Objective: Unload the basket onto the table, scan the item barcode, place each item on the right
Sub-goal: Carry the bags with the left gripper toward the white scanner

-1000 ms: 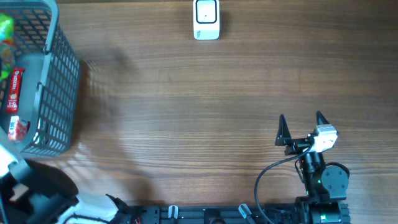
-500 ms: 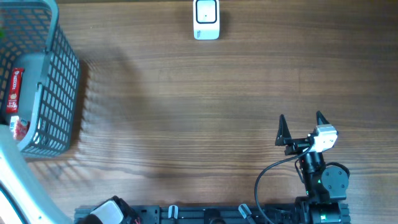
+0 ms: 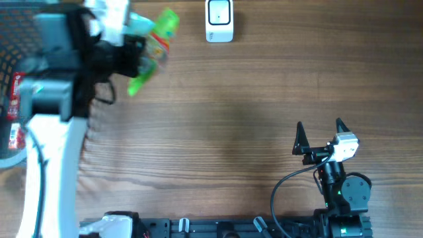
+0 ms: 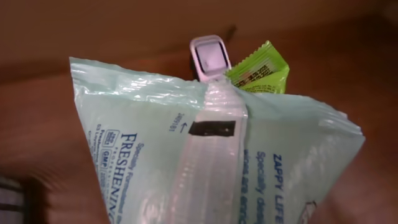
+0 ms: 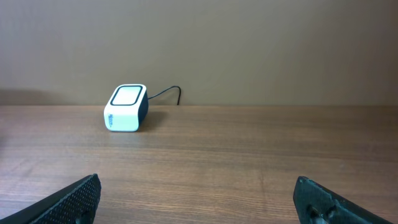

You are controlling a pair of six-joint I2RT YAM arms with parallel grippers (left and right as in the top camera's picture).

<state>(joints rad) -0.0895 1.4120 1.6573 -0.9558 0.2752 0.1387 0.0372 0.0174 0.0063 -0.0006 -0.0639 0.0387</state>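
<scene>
- Left fingers [image 3: 132, 56] have swung out of the basket [image 3: 13, 33], clamped on a green packet [image 3: 153, 46].
- Face its barcode side squarely toward the scanner [image 3: 219, 20]; right fingers [image 3: 300, 137] idle, spread wide.

Scanner [image 3: 219, 20] sits top centre of the overhead frame, on the counter [image 3: 231, 132]. Snack packet [image 3: 153, 49] is upper left, just left of the scanner, in the left hand [image 3: 132, 56]. Basket [image 3: 14, 43] is at the left edge under the left arm, packets [image 3: 13, 99] inside. Right hand [image 3: 321, 135] is lower right, well apart from the scanner.
</scene>
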